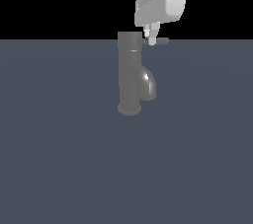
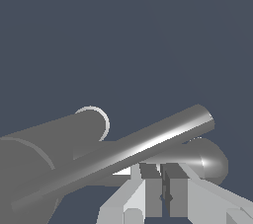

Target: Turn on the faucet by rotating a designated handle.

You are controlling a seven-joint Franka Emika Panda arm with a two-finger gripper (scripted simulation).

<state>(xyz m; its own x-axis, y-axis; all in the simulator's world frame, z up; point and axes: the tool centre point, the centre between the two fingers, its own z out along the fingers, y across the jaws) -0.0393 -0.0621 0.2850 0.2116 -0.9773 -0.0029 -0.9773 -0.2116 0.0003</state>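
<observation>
The claw (image 1: 152, 39) sits at the handle (image 1: 159, 41) of the faucet (image 1: 129, 75), fingers (image 2: 150, 191) nearly pressed together

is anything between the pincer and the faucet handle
Nothing visible. The pincer is right at the handle, which sticks out from the top of the faucet toward the exterior view's right. In the wrist view the fingers sit nearly together beside the rod, with no other object around.

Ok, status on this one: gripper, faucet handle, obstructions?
Gripper shut, down at thin grey metal lever handle. Dark grey glossy faucet upright. No obstruction visible.
</observation>
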